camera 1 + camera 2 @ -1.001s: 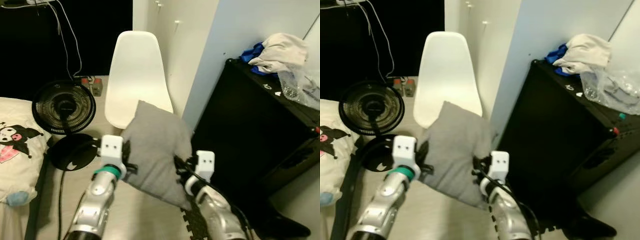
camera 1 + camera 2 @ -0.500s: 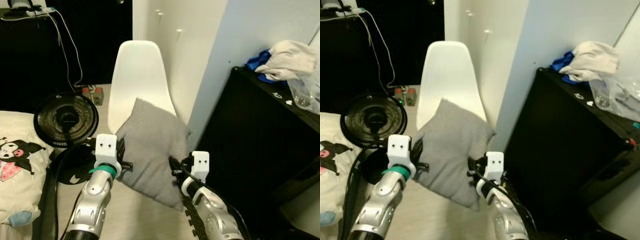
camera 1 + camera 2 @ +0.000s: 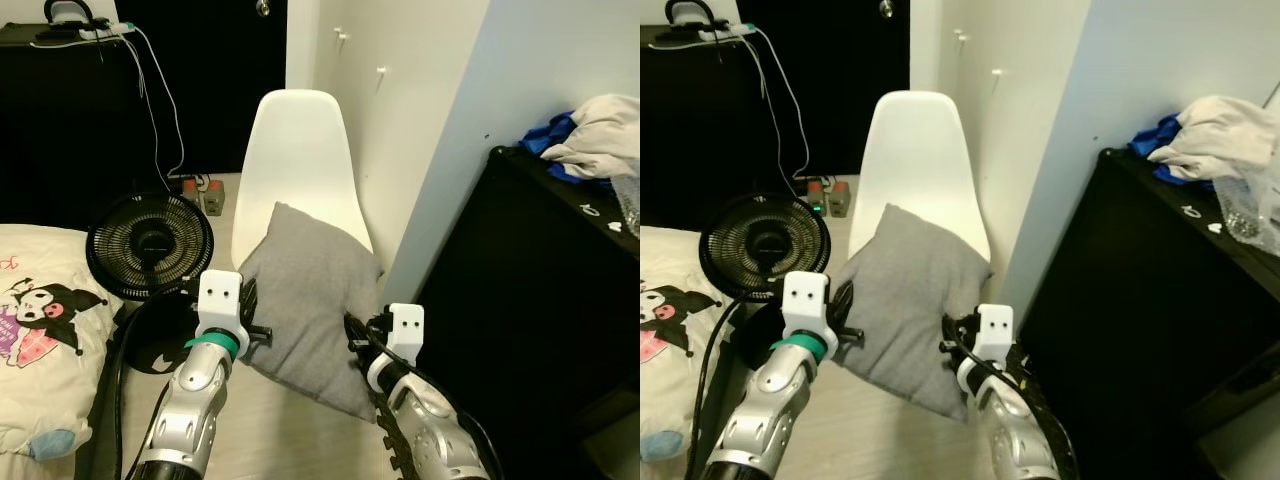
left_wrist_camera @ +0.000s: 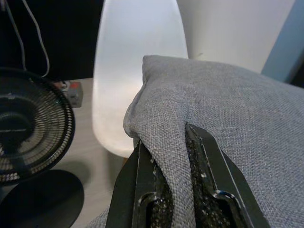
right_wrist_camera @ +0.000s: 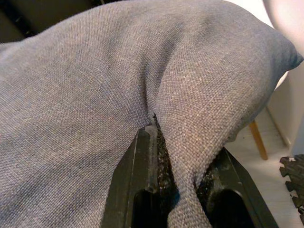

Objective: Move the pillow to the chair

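Gray pillow (image 3: pixel 312 290) hangs between left claw (image 4: pixel 167 142) and right claw (image 5: pixel 179 142), both clamped on it.

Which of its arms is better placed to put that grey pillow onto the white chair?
Neither alone: the left claw and right claw each pinch an edge of the pillow, held before the chair. Both should probably carry it together.

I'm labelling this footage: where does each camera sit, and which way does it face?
Eye views: on the head, looking down at the grey pillow, white chair and fan; both silver arms show.
Left wrist view: along the left gripper, pinching the pillow's edge.
Right wrist view: along the right gripper, pinching another fold.
All share the pillow.
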{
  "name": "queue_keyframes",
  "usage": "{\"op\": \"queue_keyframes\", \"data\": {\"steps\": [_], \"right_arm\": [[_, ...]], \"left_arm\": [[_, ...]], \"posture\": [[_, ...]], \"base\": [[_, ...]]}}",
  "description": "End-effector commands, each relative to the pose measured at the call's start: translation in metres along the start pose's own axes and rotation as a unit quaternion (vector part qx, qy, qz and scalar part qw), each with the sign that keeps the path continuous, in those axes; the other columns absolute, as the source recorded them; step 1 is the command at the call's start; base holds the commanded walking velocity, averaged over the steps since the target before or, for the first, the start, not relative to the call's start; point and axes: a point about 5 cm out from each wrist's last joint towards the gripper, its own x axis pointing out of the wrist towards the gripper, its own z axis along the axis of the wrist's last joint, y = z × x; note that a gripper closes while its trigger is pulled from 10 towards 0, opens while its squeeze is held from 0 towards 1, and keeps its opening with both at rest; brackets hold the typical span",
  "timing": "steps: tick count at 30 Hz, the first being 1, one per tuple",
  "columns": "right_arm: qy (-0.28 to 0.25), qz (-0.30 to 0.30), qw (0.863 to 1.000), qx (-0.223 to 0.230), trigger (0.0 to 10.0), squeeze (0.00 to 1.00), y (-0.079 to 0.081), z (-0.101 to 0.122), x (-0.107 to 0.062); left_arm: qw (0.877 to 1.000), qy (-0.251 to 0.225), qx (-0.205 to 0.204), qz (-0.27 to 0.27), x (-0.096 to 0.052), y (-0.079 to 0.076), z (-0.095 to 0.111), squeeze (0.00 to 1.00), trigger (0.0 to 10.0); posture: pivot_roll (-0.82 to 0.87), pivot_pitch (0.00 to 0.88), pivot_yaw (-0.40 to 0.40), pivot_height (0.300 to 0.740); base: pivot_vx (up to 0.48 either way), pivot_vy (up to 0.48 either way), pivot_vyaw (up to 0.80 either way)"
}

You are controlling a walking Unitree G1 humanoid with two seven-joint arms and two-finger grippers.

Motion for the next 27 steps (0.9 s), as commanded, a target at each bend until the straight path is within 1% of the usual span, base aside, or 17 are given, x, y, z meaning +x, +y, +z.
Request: {"op": "queue_keyframes", "data": {"steps": [1, 3, 27], "right_arm": [[-0.008, -0.012, 1.0, 0.0, 10.0, 0.0, -0.0063, 0.0007, -0.0029], [-0.007, -0.012, 1.0, -0.001, 10.0, 0.0, -0.0067, 0.0004, -0.0031], [-0.006, -0.012, 1.0, -0.011, 10.0, 0.0, -0.0082, -0.0001, -0.0023]], "left_arm": [[1.0, -0.02, -0.001, -0.01, 0.0012, -0.0056, 0.0064, 0.0, 10.0], [1.0, -0.019, -0.001, -0.011, 0.001, -0.0059, 0.0058, 0.0, 10.0], [1.0, -0.022, 0.001, -0.017, 0.0014, -0.0069, 0.0057, 0.0, 10.0]], "posture": [[-0.05, 0.017, 0.023, 0.74], [-0.05, 0.017, 0.023, 0.74], [-0.05, 0.0, 0.02, 0.74]], "base": [[0.307, 0.0, -0.8], [0.307, 0.0, -0.8], [0.31, 0.0, 0.0]]}}
